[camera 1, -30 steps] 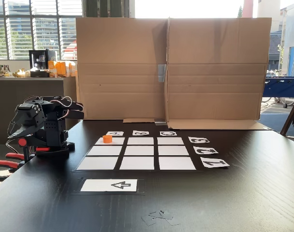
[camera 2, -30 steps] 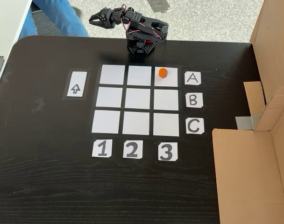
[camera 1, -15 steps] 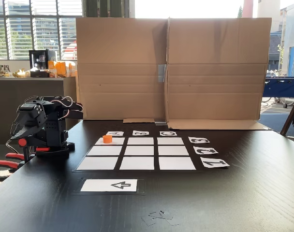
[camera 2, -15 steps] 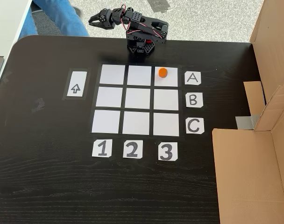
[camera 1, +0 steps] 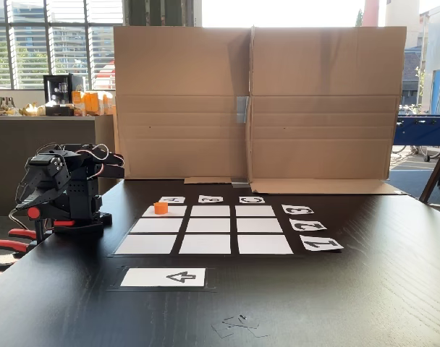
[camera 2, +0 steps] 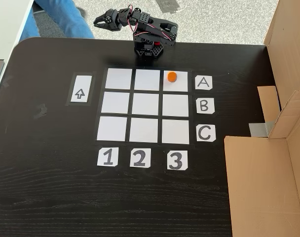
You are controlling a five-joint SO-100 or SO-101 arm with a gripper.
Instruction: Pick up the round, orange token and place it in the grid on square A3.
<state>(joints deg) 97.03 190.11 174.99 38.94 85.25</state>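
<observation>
The orange token [camera 1: 161, 208] [camera 2: 171, 76] stands on square A3 [camera 2: 179, 84], the corner cell of the grid [camera 2: 144, 104] [camera 1: 205, 243] beside the A label and in line with the 3 label. It sits toward the cell's upper middle in the top-down fixed view. The black arm [camera 1: 64, 191] is folded back over its base at the table's edge, well away from the token. Its gripper [camera 2: 102, 20] hangs past the table edge with nothing in it; the gap between its fingers is too small to read.
A white card with a black arrow [camera 2: 81, 89] [camera 1: 164, 277] lies beside the grid. A cardboard screen [camera 1: 256, 101] [camera 2: 268, 173] stands along the far side. Red clamps [camera 1: 14, 238] hold the arm's base. A leg in blue jeans [camera 2: 61, 17] is behind the table.
The arm has stayed still. The token has stayed on its cell.
</observation>
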